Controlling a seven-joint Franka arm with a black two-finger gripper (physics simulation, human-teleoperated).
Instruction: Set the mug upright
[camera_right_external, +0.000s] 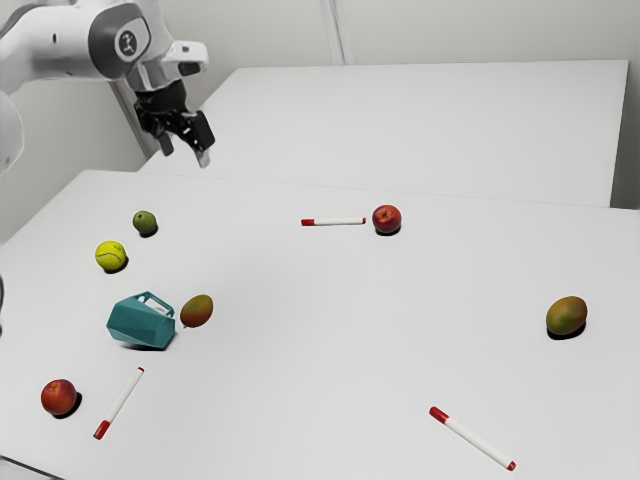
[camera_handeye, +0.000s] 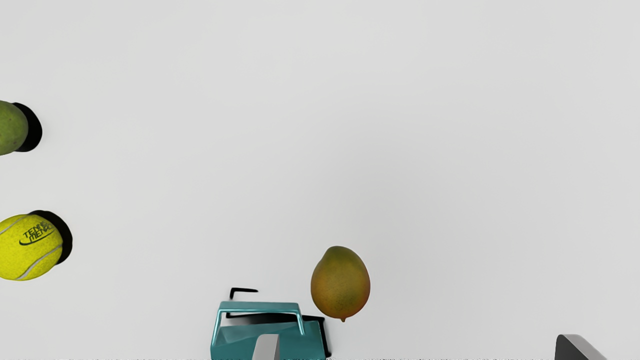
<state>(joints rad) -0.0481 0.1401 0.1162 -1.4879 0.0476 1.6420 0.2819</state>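
Mug: The teal mug (camera_right_external: 140, 324) lies on its side on the white table (camera_right_external: 330, 350), toward the exterior view's left. Clock directions here are read on that view with the mug at the center and 12 toward its top edge.
Handle: The handle (camera_handeye: 260, 306) stands clear of the body, pointing toward about 12 o'clock; which end is the mouth cannot be told.
Tool: The black tool (camera_right_external: 185, 153) hangs well above the table, between 12 and 1 o'clock, its fingertips (camera_handeye: 575, 348) spread wide with nothing held between them.
Mango: A mango (camera_right_external: 197, 311) sits just beside the mug between 2 and 3 o'clock, the likeliest thing to be knocked by a wide finger on the way down.
Ball: A tennis ball (camera_right_external: 111, 256) rests near 11 o'clock, apart from the mug and probably no hindrance.
Arm: The arm (camera_right_external: 60, 45) appears to be at the approach step, with grasping and righting yet to be done. The next move calls for a shift toward 6 o'clock, then a descent astride the mug's body or handle. A firm close, slight lift and tilt onto its base should follow; a loose grip could let it roll.
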